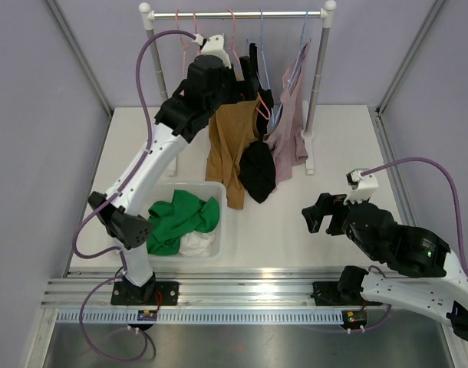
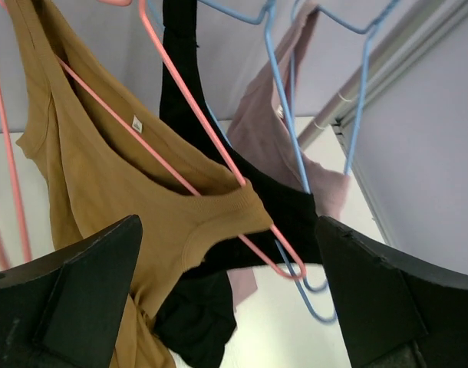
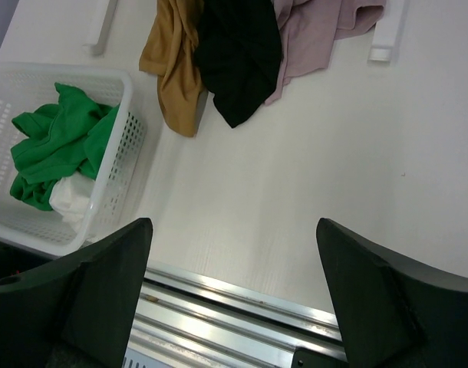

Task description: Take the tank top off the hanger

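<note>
Open left gripper (image 2: 226,222), maybe touching tank top (image 2: 88,180)

Bright, even light, soft shadows; the left hand (image 2: 226,253) looks slightly blurred.

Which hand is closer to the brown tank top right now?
Left. The left hand is up at the rail, right in front of the brown top; the right hand hangs over the table, far off.
</note>
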Controlling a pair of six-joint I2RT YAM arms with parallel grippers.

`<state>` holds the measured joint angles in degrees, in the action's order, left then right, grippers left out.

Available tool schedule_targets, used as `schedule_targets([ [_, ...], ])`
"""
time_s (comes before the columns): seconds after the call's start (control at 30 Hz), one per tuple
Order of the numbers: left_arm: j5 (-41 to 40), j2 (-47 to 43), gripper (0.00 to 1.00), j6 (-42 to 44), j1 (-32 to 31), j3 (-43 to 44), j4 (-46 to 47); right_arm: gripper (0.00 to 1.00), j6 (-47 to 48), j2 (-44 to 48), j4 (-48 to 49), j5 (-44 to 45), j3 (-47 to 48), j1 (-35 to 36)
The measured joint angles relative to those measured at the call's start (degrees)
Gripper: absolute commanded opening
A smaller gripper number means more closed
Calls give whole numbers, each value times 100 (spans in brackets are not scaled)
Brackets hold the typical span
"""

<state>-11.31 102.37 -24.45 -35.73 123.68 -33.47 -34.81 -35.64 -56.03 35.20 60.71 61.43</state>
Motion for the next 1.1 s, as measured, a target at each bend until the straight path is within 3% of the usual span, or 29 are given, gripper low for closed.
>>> schedule_targets([
  [0.43,-1193,1300,78,306,-55,1259,365,95,-92,76,79,-592,-365,-4],
  [0.63,-1209,1738,59,494,4,1523,356,94,-44,74,92,-629,-365,-4],
  [0.67,-1224,1775,53,516,22,1523,352,94,-35,72,96,-636,-365,-4],
  [0.7,-1250,1805,38,542,42,1523,339,95,-17,72,109,-636,-365,-4],
  [0.8,-1338,1825,19,647,68,1523,308,94,9,70,142,-634,-365,-4],
  [0.93,-1495,1727,3,728,83,1362,337,95,70,68,186,-634,-365,-4],
  [1.1,-1554,1303,0,802,111,933,289,94,142,4,227,-632,-363,-4],
])
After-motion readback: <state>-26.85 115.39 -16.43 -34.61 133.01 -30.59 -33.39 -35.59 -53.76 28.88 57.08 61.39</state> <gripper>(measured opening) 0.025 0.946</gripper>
